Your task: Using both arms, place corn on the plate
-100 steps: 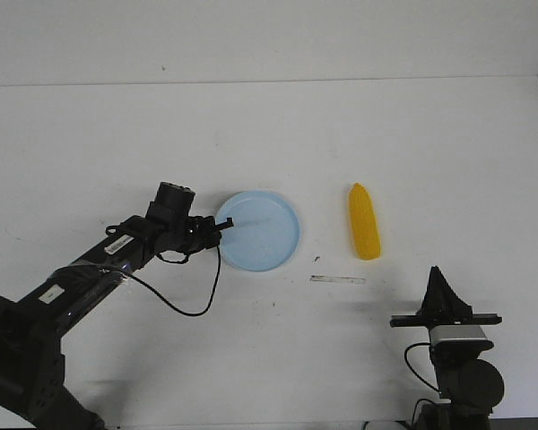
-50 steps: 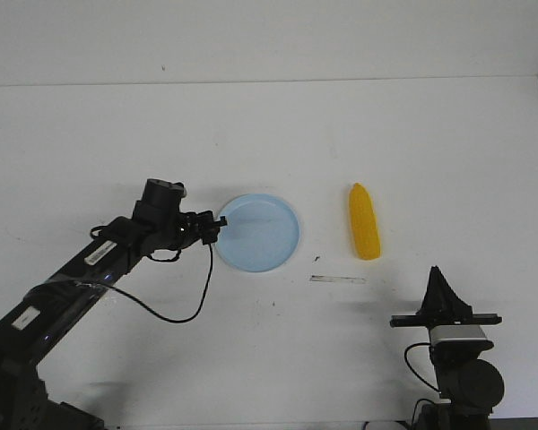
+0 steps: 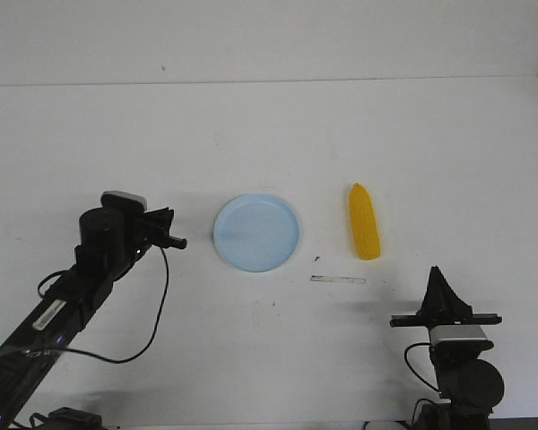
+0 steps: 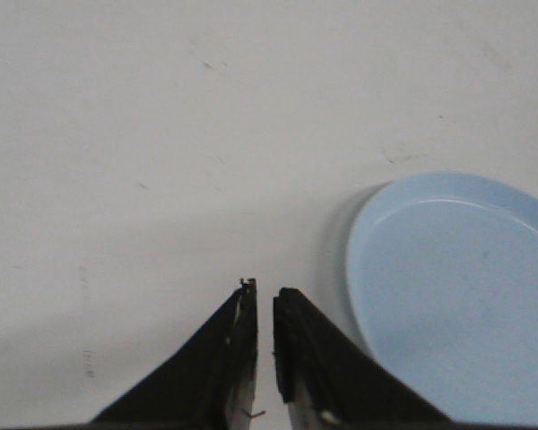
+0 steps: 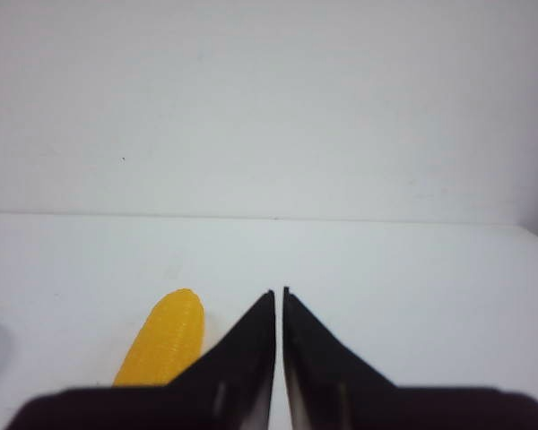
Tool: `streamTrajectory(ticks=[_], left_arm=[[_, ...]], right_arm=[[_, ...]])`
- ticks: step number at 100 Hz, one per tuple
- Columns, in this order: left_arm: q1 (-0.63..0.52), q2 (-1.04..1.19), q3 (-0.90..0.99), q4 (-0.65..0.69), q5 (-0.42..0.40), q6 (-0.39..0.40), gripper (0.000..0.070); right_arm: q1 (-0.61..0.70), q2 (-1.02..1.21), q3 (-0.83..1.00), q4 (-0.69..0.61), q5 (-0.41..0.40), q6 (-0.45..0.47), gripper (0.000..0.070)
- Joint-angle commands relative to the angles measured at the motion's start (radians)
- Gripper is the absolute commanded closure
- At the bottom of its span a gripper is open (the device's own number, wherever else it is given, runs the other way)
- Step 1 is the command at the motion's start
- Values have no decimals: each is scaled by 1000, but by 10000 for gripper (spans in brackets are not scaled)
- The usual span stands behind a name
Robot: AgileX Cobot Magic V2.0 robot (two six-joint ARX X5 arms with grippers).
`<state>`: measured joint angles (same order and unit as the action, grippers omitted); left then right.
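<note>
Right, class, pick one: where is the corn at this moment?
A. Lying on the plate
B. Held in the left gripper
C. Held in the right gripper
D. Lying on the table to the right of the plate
D: the corn lies on the bare table, apart from the plate, whose inside is bare, and neither gripper touches it.

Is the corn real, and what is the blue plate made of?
The corn looks like a plastic toy: evenly bright yellow, with molded rows of bumps. The plate also looks plastic: pale blue, smooth, slightly shiny, with a thin low rim. I can't be certain from pictures.
</note>
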<state>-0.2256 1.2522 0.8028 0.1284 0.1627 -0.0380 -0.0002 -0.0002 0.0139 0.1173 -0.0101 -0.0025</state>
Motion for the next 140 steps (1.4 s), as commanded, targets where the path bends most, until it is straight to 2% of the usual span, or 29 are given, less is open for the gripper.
streamTrajectory(ticks=[1,19,45,73,97,106,110,140], left_arm=[[27,-61,-54,58,-3,87,668],[121,-276,-236,160,-13,87,668],[204,-597,-433,163,-13,86,668],[227,-876,-467,25,-13,86,668],[227,-984,-467,-5,-118,71,669],[227,-995,-467,-5,-120,71,673],[227,-995,-467,-5,-120,71,700],[227,-995,-467,-3,-120,71,698]], right_arm=[[2,2,-1,10,0,6,685],[2,2,-1,10,0,6,685],[2,2,-1,9,0,6,685],[2,2,-1,10,0,6,685],[2,2,-1,10,0,6,685],[2,2,-1,10,0,6,685],[2,2,-1,10,0,6,685],[2,2,-1,10,0,6,685]])
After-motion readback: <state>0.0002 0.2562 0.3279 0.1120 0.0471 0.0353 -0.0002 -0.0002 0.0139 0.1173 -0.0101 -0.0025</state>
